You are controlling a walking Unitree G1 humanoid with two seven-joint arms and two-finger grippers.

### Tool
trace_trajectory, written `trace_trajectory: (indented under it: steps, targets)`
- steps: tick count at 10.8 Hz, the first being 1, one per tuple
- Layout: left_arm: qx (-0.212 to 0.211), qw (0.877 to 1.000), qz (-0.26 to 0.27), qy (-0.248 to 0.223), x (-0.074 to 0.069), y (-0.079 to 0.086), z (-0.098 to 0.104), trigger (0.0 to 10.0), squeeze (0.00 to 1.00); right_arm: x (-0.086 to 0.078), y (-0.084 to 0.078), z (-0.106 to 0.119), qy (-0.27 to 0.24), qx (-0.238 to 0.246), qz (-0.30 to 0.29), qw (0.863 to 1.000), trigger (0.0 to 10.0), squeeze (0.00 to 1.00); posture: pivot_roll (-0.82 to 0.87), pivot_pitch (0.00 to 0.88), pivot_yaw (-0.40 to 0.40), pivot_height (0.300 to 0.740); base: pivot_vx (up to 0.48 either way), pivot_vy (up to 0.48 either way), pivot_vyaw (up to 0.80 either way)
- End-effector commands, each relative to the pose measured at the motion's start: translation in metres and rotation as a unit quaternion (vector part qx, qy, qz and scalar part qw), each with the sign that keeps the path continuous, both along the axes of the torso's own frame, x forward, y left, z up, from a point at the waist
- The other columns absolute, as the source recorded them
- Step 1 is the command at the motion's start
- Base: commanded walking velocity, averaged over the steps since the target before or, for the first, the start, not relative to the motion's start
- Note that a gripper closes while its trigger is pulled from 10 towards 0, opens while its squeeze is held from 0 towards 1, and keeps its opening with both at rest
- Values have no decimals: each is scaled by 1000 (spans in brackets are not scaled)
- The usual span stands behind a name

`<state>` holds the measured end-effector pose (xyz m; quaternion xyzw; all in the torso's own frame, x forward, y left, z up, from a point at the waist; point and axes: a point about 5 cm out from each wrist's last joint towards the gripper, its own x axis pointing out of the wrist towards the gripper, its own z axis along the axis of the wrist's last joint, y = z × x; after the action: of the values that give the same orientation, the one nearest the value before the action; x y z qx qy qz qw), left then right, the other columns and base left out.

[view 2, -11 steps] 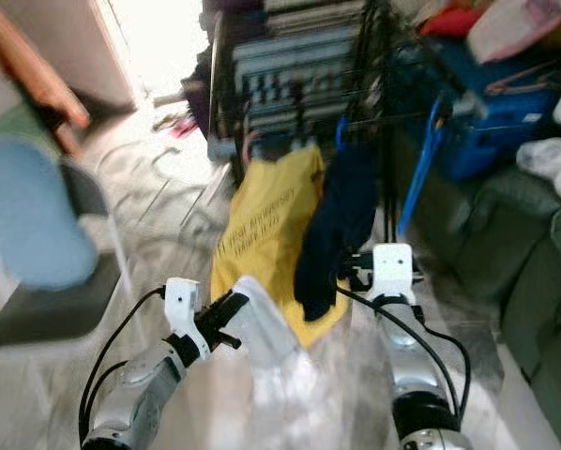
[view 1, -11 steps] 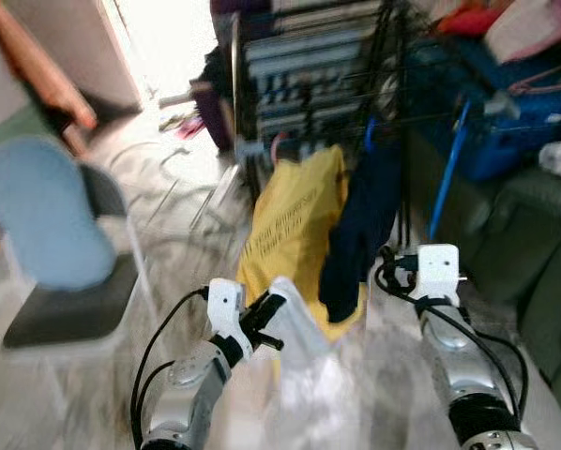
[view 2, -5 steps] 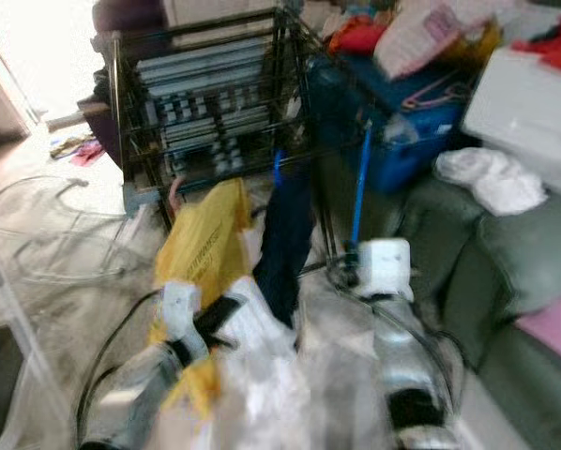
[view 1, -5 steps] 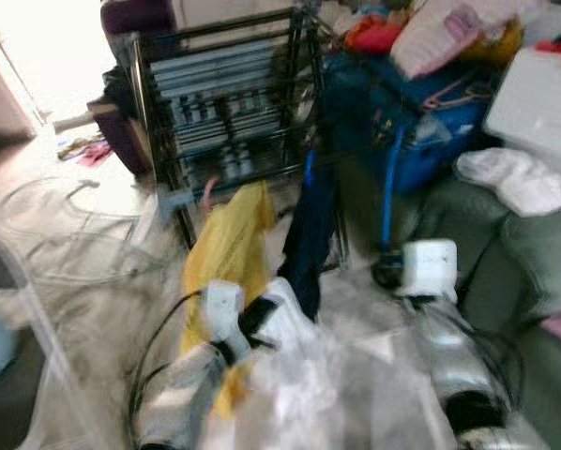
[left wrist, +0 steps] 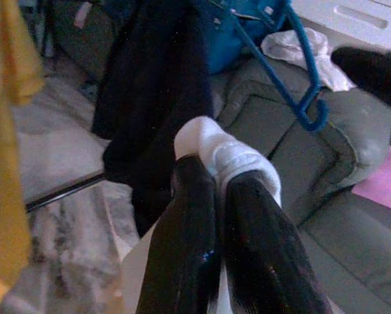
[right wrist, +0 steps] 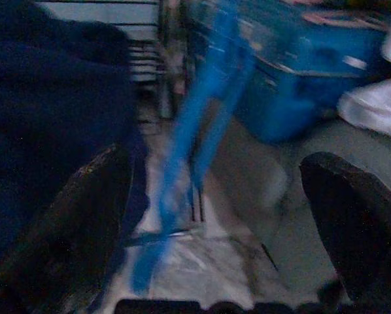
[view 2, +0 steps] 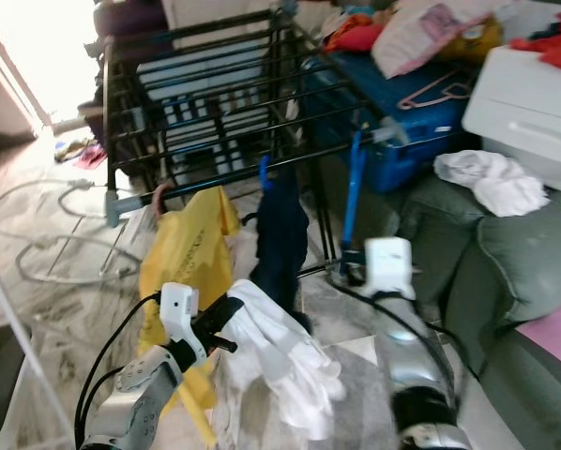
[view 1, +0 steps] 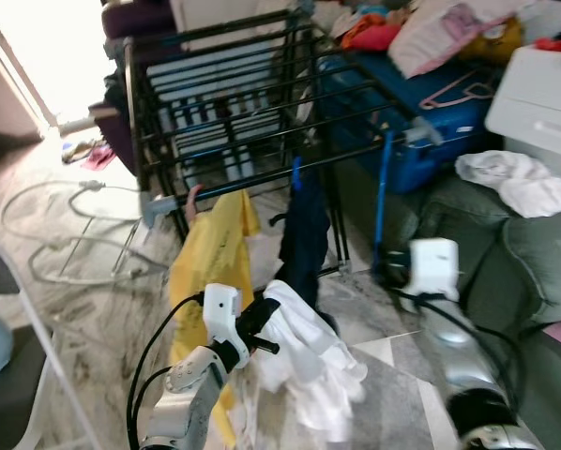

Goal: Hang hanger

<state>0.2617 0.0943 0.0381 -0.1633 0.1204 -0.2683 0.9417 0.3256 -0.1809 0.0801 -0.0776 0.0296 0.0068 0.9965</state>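
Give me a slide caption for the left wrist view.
Left gripper shut on white cloth, facing dark garment and blue hanger.

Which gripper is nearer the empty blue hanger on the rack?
Right. The right gripper is open just before the blue hanger; the left gripper, shut on white cloth, sits in front of the dark garment.

Two hanging garments (view 1: 304,225) (one yellow, one navy), perhaps two blue hangers (view 1: 384,202)

Silver arms (view 1: 189,398), black cables
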Motion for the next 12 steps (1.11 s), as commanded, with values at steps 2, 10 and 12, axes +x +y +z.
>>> trace_trajectory:
  steps: [2, 10, 12]
  targets:
    - [15, 1000, 12, -13, 1, 10, 5, 10000, 0, 15, 1, 17, -11, 1, 12, 1000, 10000, 0, -122, 0, 111, 740, 0, 0, 0]
    - [41, 999, -6, 16, -32, 25, 5, 10000, 0, 60, -3, 44, 70, 18, -48, 996, 10000, 0, -5, 39, 144, 740, 0, 0, 0]
    - [52, 998, -15, 22, -36, 30, 9, 10000, 0, 58, -6, 37, 99, 29, -72, 992, 10000, 0, 27, 57, 161, 740, 0, 0, 0]
